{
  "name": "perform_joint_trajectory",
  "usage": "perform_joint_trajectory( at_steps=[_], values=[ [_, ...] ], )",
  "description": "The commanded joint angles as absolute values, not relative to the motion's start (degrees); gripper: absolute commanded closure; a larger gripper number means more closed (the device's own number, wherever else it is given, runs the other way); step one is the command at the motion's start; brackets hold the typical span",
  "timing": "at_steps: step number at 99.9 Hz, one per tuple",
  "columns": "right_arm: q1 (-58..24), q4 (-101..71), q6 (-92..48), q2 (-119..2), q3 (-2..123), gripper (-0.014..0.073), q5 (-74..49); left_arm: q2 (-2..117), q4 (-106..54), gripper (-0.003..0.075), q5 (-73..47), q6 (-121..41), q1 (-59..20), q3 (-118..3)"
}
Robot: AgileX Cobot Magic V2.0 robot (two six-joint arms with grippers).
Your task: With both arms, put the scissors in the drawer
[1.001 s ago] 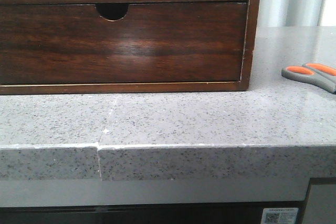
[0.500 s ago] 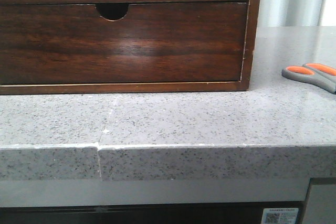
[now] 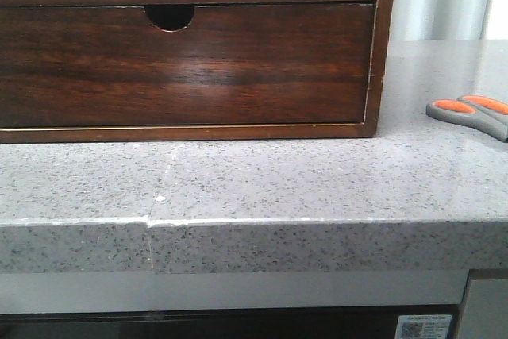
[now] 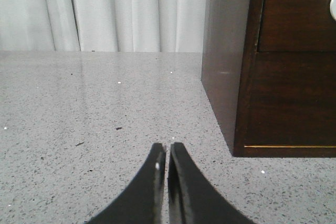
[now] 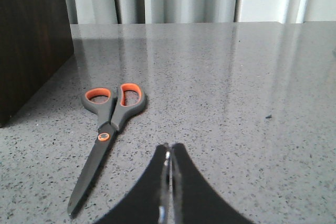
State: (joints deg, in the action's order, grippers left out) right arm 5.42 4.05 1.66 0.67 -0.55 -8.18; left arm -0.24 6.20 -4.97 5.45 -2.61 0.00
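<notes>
Scissors (image 5: 107,132) flat on bare counter (image 5: 236,103), right pincer (image 5: 169,153) closed nearby

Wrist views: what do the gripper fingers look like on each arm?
Left gripper: two plain black fingers, broad at the base, curving in to narrow tips. Right gripper: same black tapering shape. No cables, markings or pads visible on either; nothing else of the arms shows.
</notes>
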Motion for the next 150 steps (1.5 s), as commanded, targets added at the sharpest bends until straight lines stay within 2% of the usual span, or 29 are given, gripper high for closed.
perform_joint_trajectory(
  at_steps=[1,35,67,82,100,109,124,129,137,150],
  values=[
    [5.83,4.24,1.31,1.63,-2.18,0.0655,-3.87,-1.84,6.37,0.0742,-0.64,5.49,-2.99,1.16],
    [5.83,2.38,1.31,-0.10,-0.38,0.0655,-4.63,-1.71,0.78,0.0742,-0.62,5.49,-2.99,-0.32],
    [5.83,-0.49,1.40,-14.26,9.28,0.0655,-5.82,6.98,0.65,0.0742,-0.92,5.49,-2.99,-9.73],
    [5.83,-2.29,1.40,-21.69,12.41,0.0655,-5.48,13.01,1.27,0.0742,3.78,5.49,-2.99,-12.00],
    [5.83,-2.29,1.40,-25.07,12.42,0.0655,-4.72,16.20,1.27,0.0737,12.17,5.49,-2.99,-12.00],
    [5.83,-2.29,1.40,-25.16,12.42,0.0655,-4.72,17.06,1.27,0.0650,15.01,5.49,-2.99,-12.00],
    [5.83,-2.29,1.40,-25.16,12.42,0.0655,-4.72,17.32,1.27,0.0343,16.87,5.49,-2.99,-12.00],
    [5.83,-2.29,1.40,-25.16,12.42,0.0655,-4.72,17.32,1.27,0.0283,17.85,5.49,-2.99,-12.00],
    [5.83,-2.29,1.40,-25.16,12.42,0.0655,-4.72,17.32,1.36,0.0269,19.60,5.44,-2.99,-12.00],
    [5.83,-2.29,1.40,-25.16,12.42,0.0655,-4.91,18.03,13.57,0.0320,19.82,5.34,-3.16,-12.48]
  ],
)
